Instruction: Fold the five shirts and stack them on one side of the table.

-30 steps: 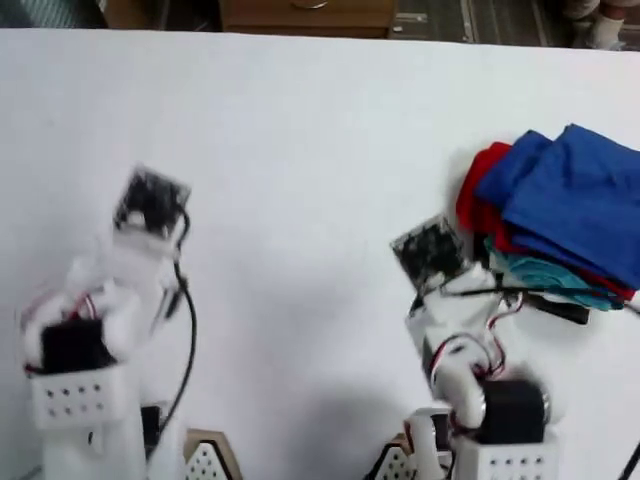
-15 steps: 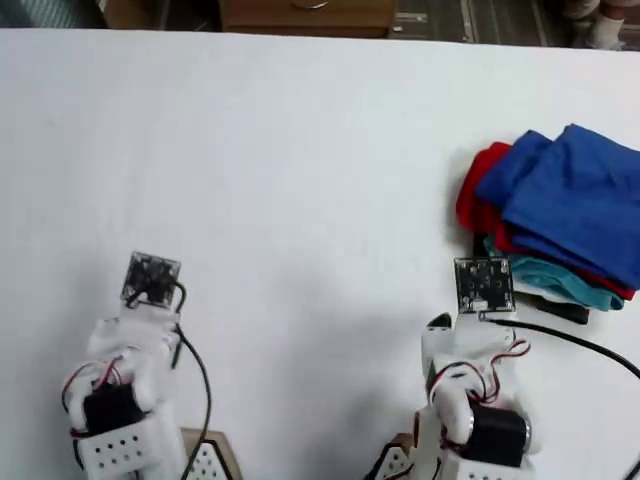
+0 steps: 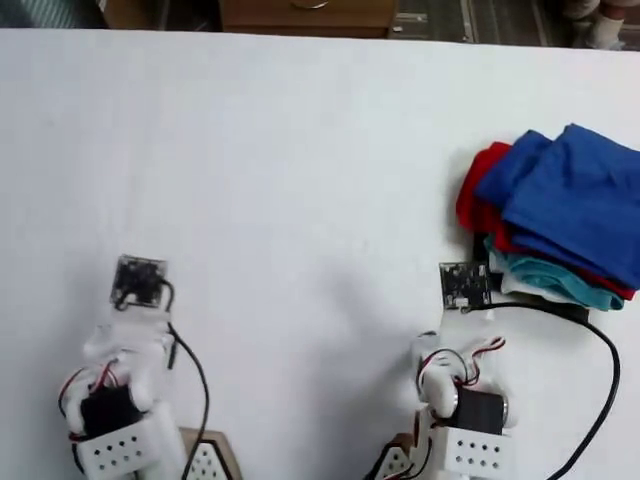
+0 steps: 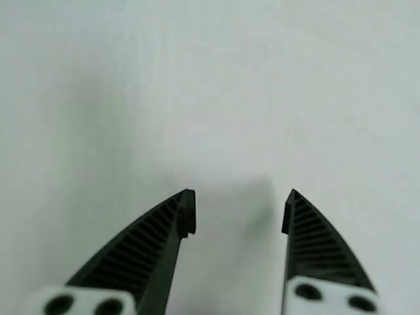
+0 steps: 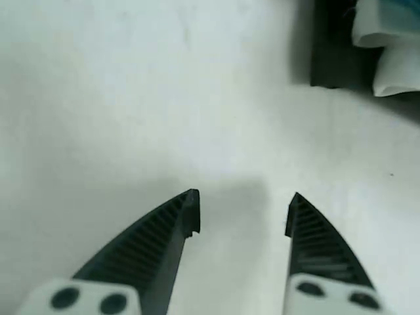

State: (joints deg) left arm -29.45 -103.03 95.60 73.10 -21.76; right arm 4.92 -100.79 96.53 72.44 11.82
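Over the last second both arms had pulled back from the middle of the table toward its near edge; the right arm (image 3: pixel 460 380) had stayed by the pile's side and the left arm (image 3: pixel 125 370) had folded in over its base.

The white table (image 3: pixel 300 150) carried everything. At its right edge, about midway between far and near edges, lay the pile of shirts (image 3: pixel 560 215), loosely stacked rather than squared. A blue shirt (image 3: pixel 580 195) lay on top, a red shirt (image 3: pixel 478 205) showed under it along the side facing the table's middle, and a teal shirt (image 3: pixel 545 278) stuck out on the near side. Under that sat a strip of white cloth and a dark layer (image 5: pixel 335 59) touching the tabletop (how many garments were in the pile could not be counted).

Both arms stood at the near edge, the left near the left corner, the right just beside the pile's near side without touching it. A black cable (image 3: pixel 590 400) looped from the right arm over the table toward the near right corner.

The left gripper (image 4: pixel 236 213) hung over bare table with its jaws apart and nothing between them. The right gripper (image 5: pixel 241 215) was likewise spread and unloaded, the pile's dark bottom layer lying near it.
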